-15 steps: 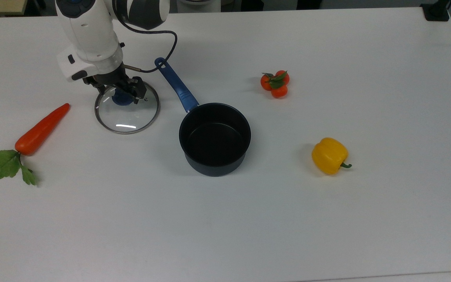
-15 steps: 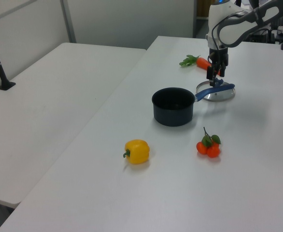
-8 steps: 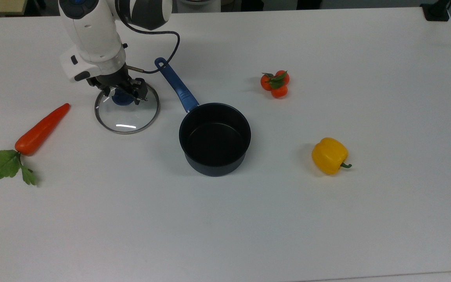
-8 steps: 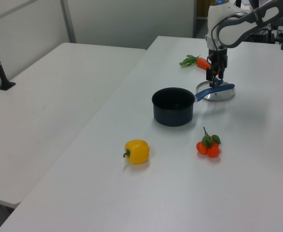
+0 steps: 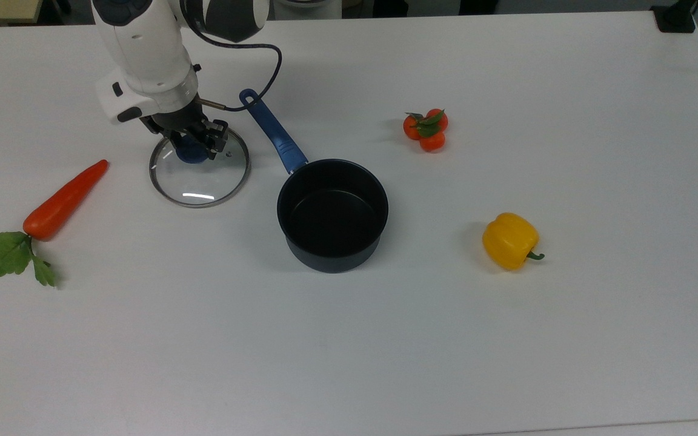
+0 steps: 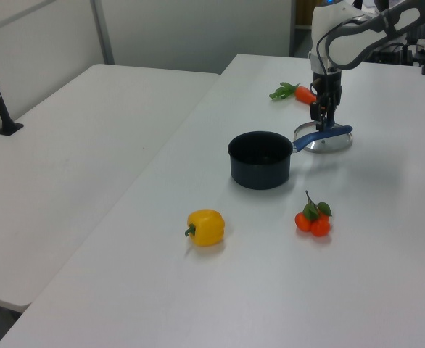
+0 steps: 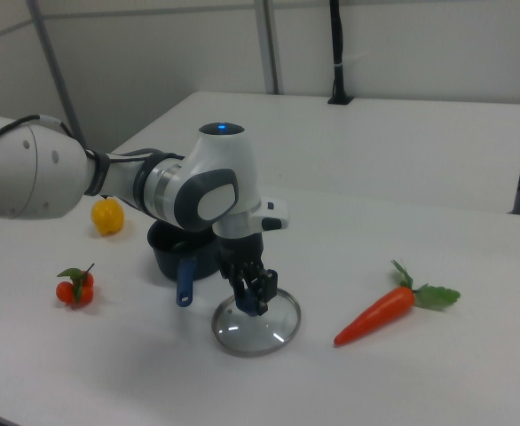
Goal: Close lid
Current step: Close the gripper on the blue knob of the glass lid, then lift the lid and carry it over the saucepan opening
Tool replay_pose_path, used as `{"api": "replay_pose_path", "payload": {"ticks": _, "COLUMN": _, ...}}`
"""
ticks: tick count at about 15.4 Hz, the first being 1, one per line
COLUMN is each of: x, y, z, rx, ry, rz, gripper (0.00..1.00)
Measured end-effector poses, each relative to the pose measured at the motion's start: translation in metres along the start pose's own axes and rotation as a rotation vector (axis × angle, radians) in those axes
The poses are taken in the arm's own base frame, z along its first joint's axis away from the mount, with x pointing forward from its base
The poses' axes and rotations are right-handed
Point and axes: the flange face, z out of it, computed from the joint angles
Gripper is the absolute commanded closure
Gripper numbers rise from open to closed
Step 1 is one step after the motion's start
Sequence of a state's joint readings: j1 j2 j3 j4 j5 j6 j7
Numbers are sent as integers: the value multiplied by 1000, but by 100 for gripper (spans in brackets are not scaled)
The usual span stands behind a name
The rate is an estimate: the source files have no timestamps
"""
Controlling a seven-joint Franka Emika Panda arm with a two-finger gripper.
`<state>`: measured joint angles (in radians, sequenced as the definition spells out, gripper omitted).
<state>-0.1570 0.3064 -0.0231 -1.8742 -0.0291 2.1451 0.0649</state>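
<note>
Table: the wide white table (image 5: pixel 385 339) gives open, flat room on every side of the pot; its edges lie well away from the work.
Pot: the dark round saucepan with a blue handle (image 5: pixel 332 213) stands open-mouthed and empty; its handle runs up toward the top view's left, passing just beside the lid.
Lid: the round clear glass lid with a metal rim and blue centre knob (image 5: pixel 199 175) sits near the pot, on the top view's left of it, about level; it rests on the table.
Handling: judged stiff, fairly heavy for its size, smooth and breakable; the knob is the one sound hold, since the rim is thin and slippery.
Claw: the black two-finger gripper (image 5: pixel 194 143) is down on the blue knob and seems to be closing around it, as the right view (image 7: pixel 253 297) also suggests.
Route: from lid to pot the only obstacle is the handle, so a lift above it looks wise.
Carrot: the orange toy carrot with green leaves (image 5: pixel 64 200) lies beyond the lid, away from the pot.
Pepper: the yellow toy pepper (image 5: pixel 509 240) lies off the pot's opposite side.
Tomatoes: the small red cluster (image 5: pixel 426 129) sits well apart too.
</note>
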Motion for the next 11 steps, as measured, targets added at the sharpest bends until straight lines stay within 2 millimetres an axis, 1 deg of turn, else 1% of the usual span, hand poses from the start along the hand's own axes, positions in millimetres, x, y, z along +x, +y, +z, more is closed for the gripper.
{"api": "replay_pose_path", "payload": {"ticks": 2, "x": 0, "y": 3, "z": -7, "rx": 10, "ry": -2, "rz": 12, "gripper": 62}}
{"api": "replay_pose_path", "payload": {"ticks": 4, "x": 2, "y": 9, "z": -22, "rx": 11, "ry": -17, "rz": 23, "gripper": 62}}
{"api": "replay_pose_path", "payload": {"ticks": 5, "x": 4, "y": 11, "z": -34, "rx": 11, "ry": -21, "rz": 26, "gripper": 62}}
{"api": "replay_pose_path", "payload": {"ticks": 8, "x": 12, "y": 12, "z": -80, "rx": 20, "ry": -3, "rz": 32, "gripper": 62}}
{"api": "replay_pose_path", "payload": {"ticks": 10, "x": 18, "y": 3, "z": -110, "rx": 44, "ry": 32, "rz": 27, "gripper": 62}}
{"api": "replay_pose_path", "payload": {"ticks": 11, "x": 20, "y": -9, "z": -123, "rx": 50, "ry": 51, "rz": 10, "gripper": 62}}
